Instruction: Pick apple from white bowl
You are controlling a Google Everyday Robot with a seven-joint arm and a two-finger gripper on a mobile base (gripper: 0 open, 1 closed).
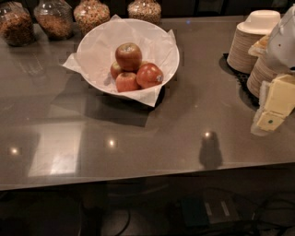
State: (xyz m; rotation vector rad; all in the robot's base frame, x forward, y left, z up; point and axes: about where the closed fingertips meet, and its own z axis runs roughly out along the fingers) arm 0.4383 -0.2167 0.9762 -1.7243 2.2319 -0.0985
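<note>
1. Your gripper [269, 117] hangs at the right edge of the view, above the right end of the grey counter [138, 138]. It sits just in front of the stacks of beige bowls [251, 44].
2. The gripper is wide open. Only its cream-coloured side shows, and it holds nothing that you can see.
3. The white arm casing [286, 41] rises above the gripper and covers part of the nearer bowl stack.
4. The white bowl [175, 60] stands at the back of the counter, left of the middle and well apart from the gripper. It is lined with crumpled white paper [97, 50], whose corners poke over the rim.
5. The apple [128, 56] you want lies on top of the pile in the bowl, red with a yellowish blush around its stem dimple.
6. A deep red apple with a small sticker [148, 75] lies just to its right and lower, touching it.
7. Two smaller apples [126, 81] lie at the front and left of the pile, partly under the top one.
8. Four glass jars [92, 14] of dry food stand in a row behind the bowl, along the far edge.
9. The beige bowl stacks sit on a black mat [239, 78], and the nearer-to-centre stack is capped with an upturned bowl.
10. Bright ceiling lights reflect off the counter's glossy top.
</note>
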